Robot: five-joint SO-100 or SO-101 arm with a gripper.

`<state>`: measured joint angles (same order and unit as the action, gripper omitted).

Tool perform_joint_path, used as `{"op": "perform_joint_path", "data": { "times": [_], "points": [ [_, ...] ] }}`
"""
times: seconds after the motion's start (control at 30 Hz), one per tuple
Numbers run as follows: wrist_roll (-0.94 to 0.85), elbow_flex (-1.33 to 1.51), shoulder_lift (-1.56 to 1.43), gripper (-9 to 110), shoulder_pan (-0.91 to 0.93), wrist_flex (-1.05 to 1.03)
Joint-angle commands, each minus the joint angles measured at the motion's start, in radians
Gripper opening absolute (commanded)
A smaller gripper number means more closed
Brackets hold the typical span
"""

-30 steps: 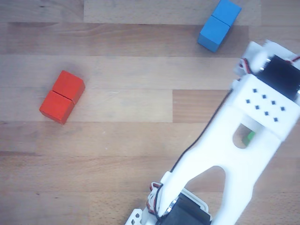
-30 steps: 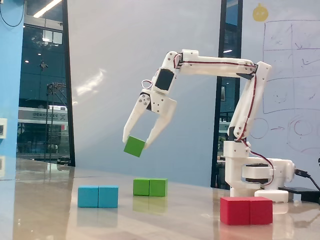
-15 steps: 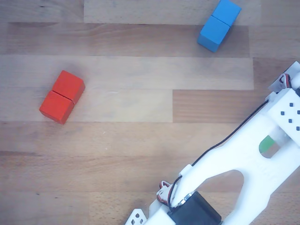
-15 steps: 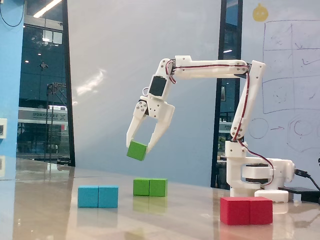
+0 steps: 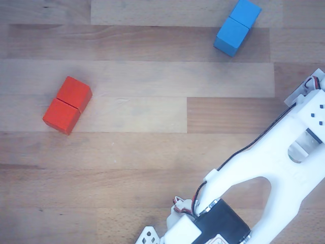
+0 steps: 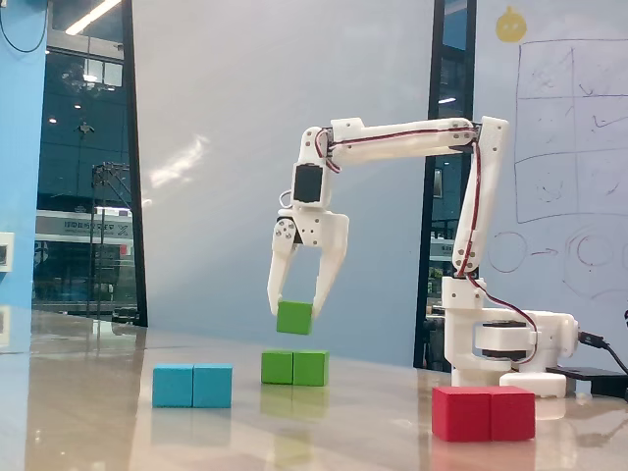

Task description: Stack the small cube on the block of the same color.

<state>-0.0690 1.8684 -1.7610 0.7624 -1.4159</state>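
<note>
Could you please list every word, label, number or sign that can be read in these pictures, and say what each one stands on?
None can be read.
The whiteboard in the fixed view carries hand-drawn outlines and scribbles, too faint and blurred to read.
The label on the arm's black motor in the other view is cut off and blurred.
The small cube, green block, blue block and red block show no markings.

White 3D-printed arm point(image 6: 412, 137) with black servo blocks at the joints and a round white base point(image 6: 496, 343). Red and black wires run along the upper link and down the rear link. White two-finger gripper point(image 6: 294, 304); a link plate has small dark square holes point(image 5: 317, 114).
</note>
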Motion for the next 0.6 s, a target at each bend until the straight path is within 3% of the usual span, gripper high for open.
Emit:
{"op": "perform_joint_path", "data": {
  "times": [0.0,0.57],
  "points": [
    [-0.008,-0.103,0.005,3,0.008,-0.009],
    [-0.008,-0.103,0.063,3,0.002,-0.006]
  ]
}}
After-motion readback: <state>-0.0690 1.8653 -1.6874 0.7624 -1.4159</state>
